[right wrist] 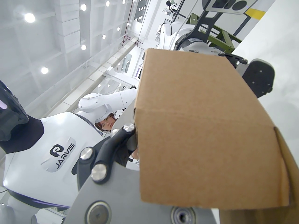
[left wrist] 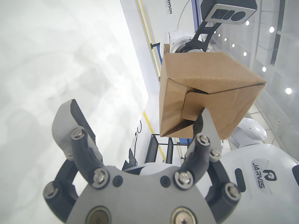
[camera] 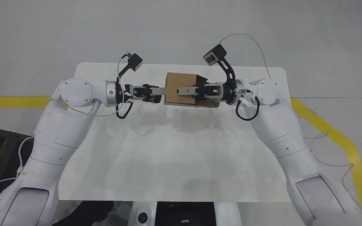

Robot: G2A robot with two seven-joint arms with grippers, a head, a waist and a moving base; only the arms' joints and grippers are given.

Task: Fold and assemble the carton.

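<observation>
The left tool (left wrist: pixel 139 108) stands released and spread wide, one fingertip (left wrist: pixel 206 124) touching the folded end flaps of the carton (left wrist: pixel 210 87), which the right tool (camera: pixel 185 90) clamps from the opposite end, above the bench's (camera: pixel 169 158) far half.

We look down on a white table (camera: pixel 169 164) with rounded corners, set on a pale grey floor (camera: pixel 181 28). A yellow line (camera: pixel 17 101) runs out past one side of the table, and a second yellow stripe (camera: pixel 331 133) bends away diagonally past the other. From the height of the table we see round ceiling lights (right wrist: pixel 29 17) glowing in rows across a white gridded ceiling, and a green metal frame (right wrist: pixel 230 38) standing beyond the table's edge
</observation>
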